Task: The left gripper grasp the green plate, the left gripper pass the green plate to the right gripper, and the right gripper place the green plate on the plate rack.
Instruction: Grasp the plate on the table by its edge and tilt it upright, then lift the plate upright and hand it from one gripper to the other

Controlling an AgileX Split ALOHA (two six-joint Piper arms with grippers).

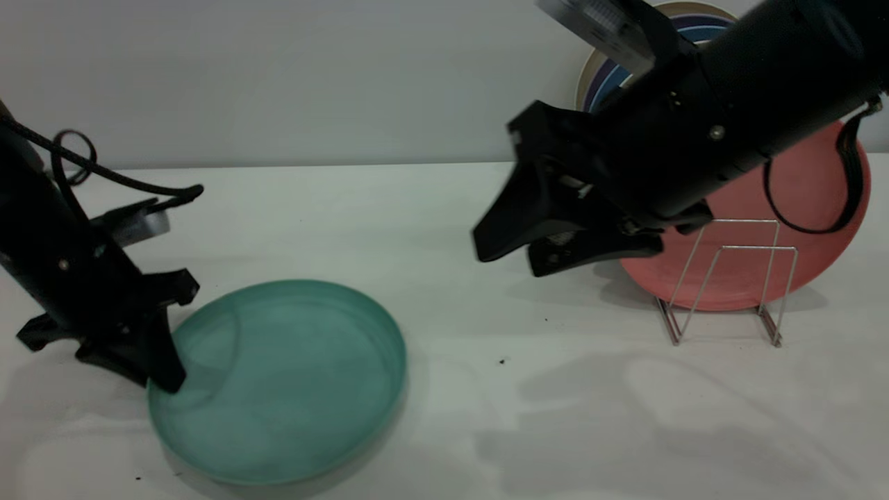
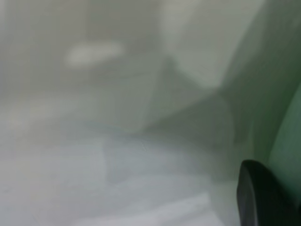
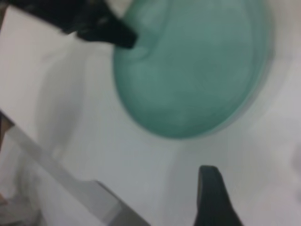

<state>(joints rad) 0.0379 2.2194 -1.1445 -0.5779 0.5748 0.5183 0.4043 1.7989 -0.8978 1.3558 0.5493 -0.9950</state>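
The green plate (image 1: pixel 285 378) lies flat on the white table at the front left. It also shows in the right wrist view (image 3: pixel 193 66). My left gripper (image 1: pixel 132 368) is down at the plate's left rim, nearly closed, with one fingertip (image 1: pixel 168 378) resting just inside the rim. In the left wrist view only one finger (image 2: pixel 263 197) shows, with the plate (image 2: pixel 287 141) close beside it. My right gripper (image 1: pixel 514 257) hangs open and empty in the air above the table's middle, apart from the plate. The plate rack (image 1: pixel 726 247) stands at the right.
A salmon-pink plate (image 1: pixel 799 201) stands upright in the rack behind the wire loops. Blue and cream plates (image 1: pixel 611 76) lean on the wall behind the right arm. The white table (image 1: pixel 542 389) lies bare between the green plate and the rack.
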